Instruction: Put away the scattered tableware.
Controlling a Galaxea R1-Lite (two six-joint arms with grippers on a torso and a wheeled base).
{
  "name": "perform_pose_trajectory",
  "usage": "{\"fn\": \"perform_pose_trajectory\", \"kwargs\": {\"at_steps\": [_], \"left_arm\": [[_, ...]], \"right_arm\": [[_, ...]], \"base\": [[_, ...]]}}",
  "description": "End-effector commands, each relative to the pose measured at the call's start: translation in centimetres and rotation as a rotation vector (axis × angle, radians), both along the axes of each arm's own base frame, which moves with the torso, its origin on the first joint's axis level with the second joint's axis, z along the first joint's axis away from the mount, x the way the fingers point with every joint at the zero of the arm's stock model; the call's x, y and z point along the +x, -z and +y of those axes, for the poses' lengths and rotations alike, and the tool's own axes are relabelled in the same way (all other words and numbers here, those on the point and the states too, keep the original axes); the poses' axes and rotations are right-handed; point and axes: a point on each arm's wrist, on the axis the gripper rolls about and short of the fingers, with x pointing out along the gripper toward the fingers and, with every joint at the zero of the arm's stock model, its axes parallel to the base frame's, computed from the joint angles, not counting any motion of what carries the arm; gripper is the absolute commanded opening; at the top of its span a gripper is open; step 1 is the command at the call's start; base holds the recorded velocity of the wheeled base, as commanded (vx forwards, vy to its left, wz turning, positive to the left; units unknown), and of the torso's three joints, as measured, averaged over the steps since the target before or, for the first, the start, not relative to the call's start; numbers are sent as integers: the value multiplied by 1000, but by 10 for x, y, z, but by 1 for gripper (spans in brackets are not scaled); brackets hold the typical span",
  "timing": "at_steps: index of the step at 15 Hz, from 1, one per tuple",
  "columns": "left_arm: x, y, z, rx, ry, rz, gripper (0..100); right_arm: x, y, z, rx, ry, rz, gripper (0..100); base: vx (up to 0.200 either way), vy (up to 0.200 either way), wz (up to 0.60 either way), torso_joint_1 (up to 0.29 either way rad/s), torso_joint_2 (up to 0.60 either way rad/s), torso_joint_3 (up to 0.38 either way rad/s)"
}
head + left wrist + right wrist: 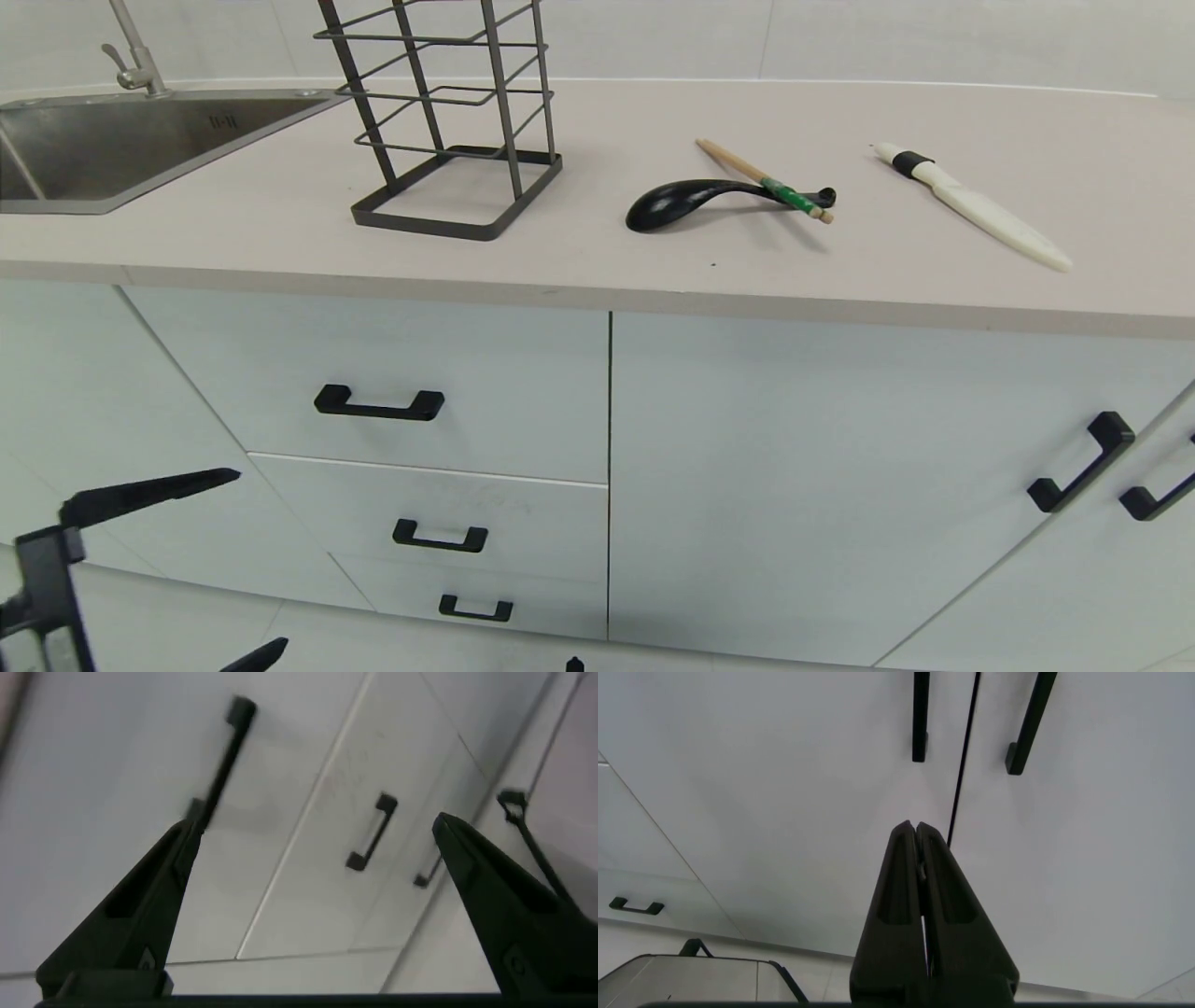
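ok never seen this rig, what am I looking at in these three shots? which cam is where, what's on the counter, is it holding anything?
It is a wheeled robot with two arms, each ending in a two-finger gripper.

The wide picture is from the camera on its head, looking down at a kitchen counter. The other two come from cameras on the wrists, each looking out along its own fingers at the white drawer fronts and cabinet doors.

On the counter there is a sink at the robot's left. Next to it stands an empty wire rack. Further right lies a black spoon with wooden chopsticks across its handle. A white knife lies furthest right.

Nothing is held. The left gripper is open and the right gripper is shut on nothing. Both are low, in front of the cabinets.
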Motion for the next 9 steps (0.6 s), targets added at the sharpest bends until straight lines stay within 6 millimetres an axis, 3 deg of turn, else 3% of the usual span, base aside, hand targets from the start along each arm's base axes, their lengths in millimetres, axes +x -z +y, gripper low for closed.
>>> {"fn": "perform_pose_trajectory", "kwargs": {"at_steps": [1, 4, 9], "left_arm": [[31, 14, -18, 123, 78, 139, 100], [36, 29, -36, 255, 104, 194, 100], [41, 44, -31, 306, 42, 269, 100]], "right_arm": [[0, 0, 0, 0, -1, 1, 0], [0, 0, 0, 0, -1, 1, 0], [0, 0, 0, 0, -1, 1, 0]], "base": [[0, 0, 0, 0, 0, 0], [0, 0, 0, 0, 0, 0], [0, 0, 0, 0, 0, 0]]}}
